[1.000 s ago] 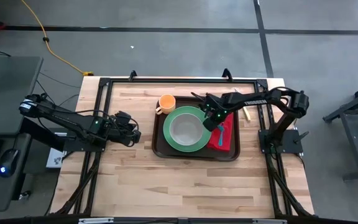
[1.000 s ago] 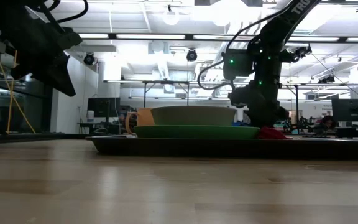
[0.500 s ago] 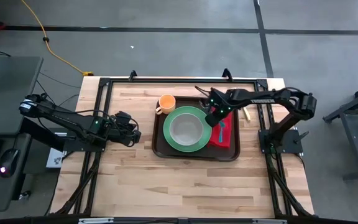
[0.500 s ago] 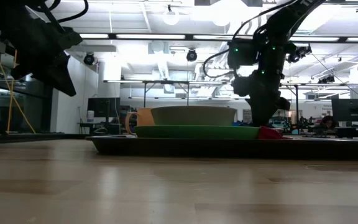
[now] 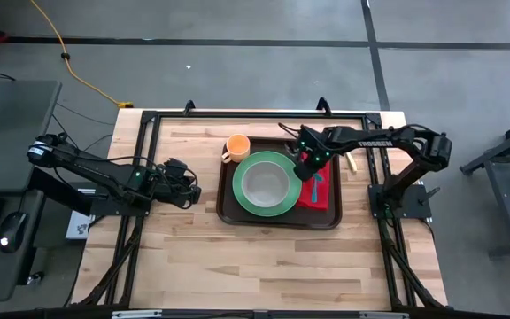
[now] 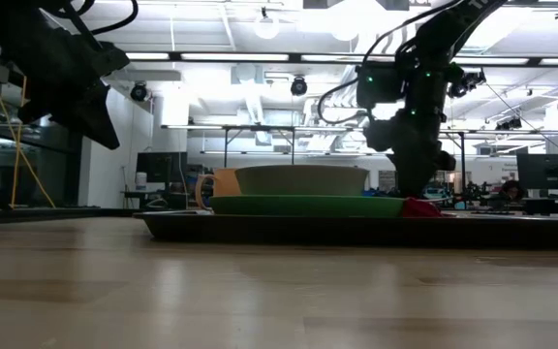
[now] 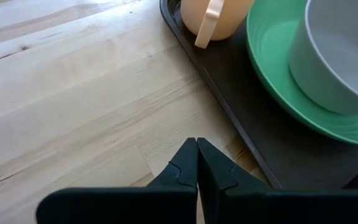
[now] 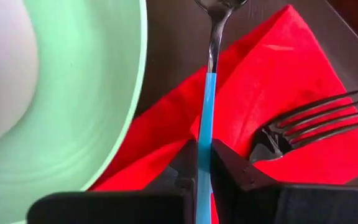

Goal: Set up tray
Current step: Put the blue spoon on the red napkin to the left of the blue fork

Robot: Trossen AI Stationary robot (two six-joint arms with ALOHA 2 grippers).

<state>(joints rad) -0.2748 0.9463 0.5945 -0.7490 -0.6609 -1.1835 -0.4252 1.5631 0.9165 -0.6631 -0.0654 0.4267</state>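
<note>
Right wrist view: right claw (image 8: 204,163) grips spoon (image 8: 209,93) over tray (image 5: 226,206)

We see pale wood with a smooth, faintly satin grain on the table (image 7: 73,93). The tray (image 7: 253,124) looks like dark matt plastic. The green plate (image 8: 92,112) is smooth and softly glossy. The red napkin (image 8: 278,74) reads as matt cloth or paper. The spoon (image 8: 213,37) shows polished metal above a smooth blue plastic handle, and the fork (image 8: 309,121) is shiny metal.
</note>
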